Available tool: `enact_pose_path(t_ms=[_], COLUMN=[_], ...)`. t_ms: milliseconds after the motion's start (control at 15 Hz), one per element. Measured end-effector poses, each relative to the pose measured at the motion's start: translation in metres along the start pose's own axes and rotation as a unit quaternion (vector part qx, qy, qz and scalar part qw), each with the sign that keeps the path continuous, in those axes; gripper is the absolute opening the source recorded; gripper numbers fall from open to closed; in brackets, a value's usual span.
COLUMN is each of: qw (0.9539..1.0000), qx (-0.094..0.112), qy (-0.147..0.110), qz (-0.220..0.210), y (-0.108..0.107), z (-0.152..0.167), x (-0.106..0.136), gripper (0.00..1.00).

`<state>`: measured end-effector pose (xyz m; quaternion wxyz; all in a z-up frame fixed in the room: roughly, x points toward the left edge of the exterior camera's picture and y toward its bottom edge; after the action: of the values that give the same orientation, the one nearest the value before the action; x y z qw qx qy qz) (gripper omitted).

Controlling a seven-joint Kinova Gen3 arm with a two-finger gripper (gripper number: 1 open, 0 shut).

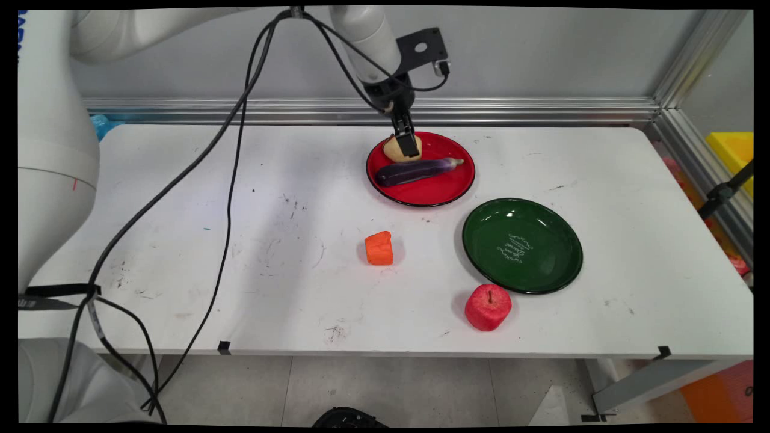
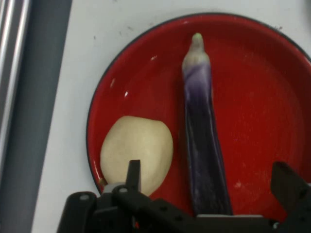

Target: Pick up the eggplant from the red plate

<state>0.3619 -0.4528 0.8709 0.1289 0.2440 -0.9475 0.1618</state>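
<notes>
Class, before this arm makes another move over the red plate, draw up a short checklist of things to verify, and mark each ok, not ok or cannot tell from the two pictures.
1. Gripper open: ok, the hand view shows its fingers spread wide apart.
2. Gripper holds nothing: ok.
3. Pale potato lies on the red plate: ok.
4. Purple eggplant lies on the same plate, beside the potato: ok; whether they touch, cannot tell.
5. Fingers clear of the potato: cannot tell; in the main view the gripper overlaps it.
6. Green plate bare, orange piece and red apple on the table: ok.
</notes>
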Motion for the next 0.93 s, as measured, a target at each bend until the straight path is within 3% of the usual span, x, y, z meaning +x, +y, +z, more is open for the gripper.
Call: enact_pose_path(t_ms=[467, 933], qw=[0.9991, 0.9979], qx=[-0.018, -0.027], qy=[-0.026, -0.027], qz=[-0.027, -0.053], y=[0.004, 0.006], z=[0.025, 0.046], x=[-0.028, -0.039], gripper=[1.00, 1.00])
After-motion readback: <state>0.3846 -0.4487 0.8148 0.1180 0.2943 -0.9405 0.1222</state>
